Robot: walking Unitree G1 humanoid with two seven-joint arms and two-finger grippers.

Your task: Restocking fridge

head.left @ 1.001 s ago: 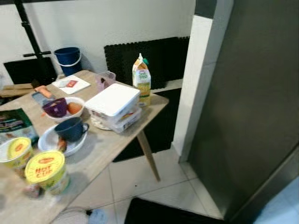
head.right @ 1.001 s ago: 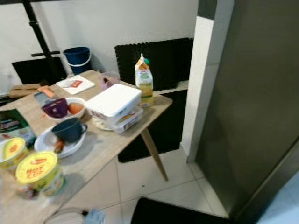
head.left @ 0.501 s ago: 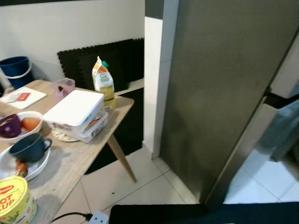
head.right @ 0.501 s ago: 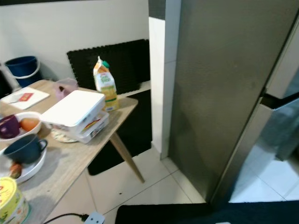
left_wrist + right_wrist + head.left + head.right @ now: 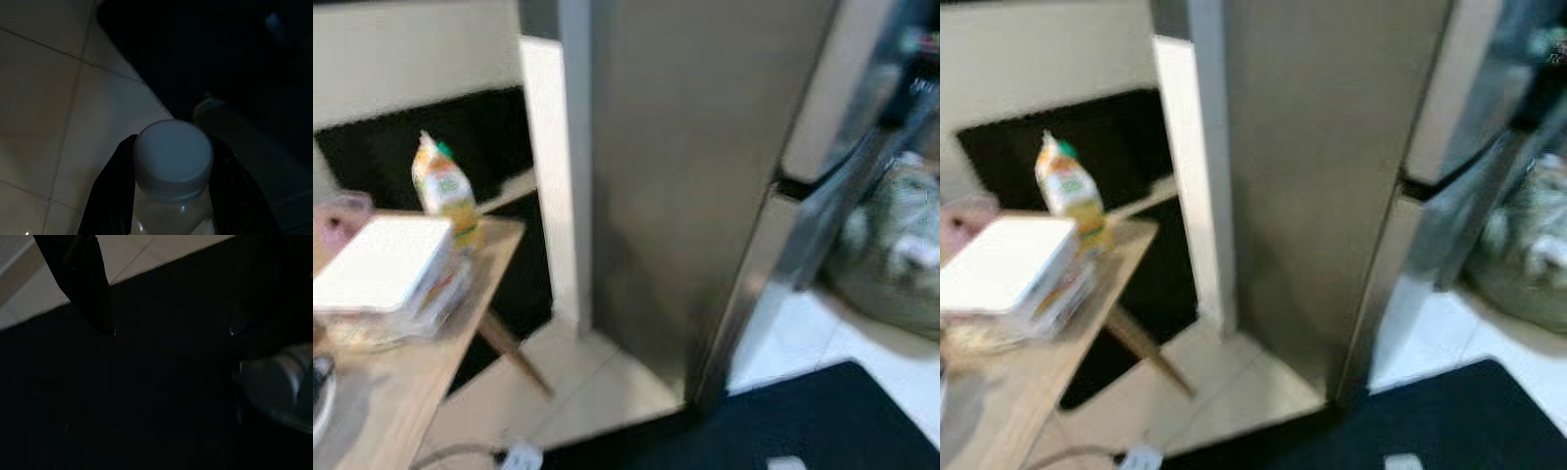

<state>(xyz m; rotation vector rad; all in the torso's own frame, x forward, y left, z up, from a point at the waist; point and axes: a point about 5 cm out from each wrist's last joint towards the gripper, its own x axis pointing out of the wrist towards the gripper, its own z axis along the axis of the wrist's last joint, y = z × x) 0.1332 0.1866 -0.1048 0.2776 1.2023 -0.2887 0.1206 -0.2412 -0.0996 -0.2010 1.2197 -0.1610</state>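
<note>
Clear plastic bottle with a white screw cap (image 5: 173, 155), clamped below its neck by the left gripper (image 5: 171, 196), probably light, smooth and slippery; whether the right gripper (image 5: 161, 323) is open is unclear.

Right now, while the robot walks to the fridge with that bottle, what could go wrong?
The left gripper holds the bottle just below its white cap, over hard floor tiles; if it slips, it could drop and burst. The dark mat lies in front of the fridge, so a foot might catch its edge. The head views are blurred from turning, and the table corner with the juice carton stands close by; a bump could topple it.
</note>
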